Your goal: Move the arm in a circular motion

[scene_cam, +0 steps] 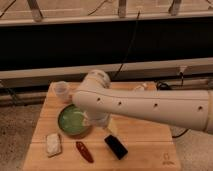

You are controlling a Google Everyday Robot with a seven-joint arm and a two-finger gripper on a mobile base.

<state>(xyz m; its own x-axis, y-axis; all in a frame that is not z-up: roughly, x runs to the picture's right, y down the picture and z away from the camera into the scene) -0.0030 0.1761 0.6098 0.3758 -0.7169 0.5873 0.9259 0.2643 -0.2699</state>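
Reaching from the right edge across the desk (150, 142), the arm (150, 105) is judged heavy, rigid, nothing to grasp; the tool (97, 121) is hung beside the green bowl (70, 120).

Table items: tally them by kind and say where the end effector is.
Bowl: 1
Cup: 1
Red pepper: 1
Black block: 1
White packet: 2
Total: 6
The arm reaches left across the table; the end effector hangs beside the bowl's right rim.
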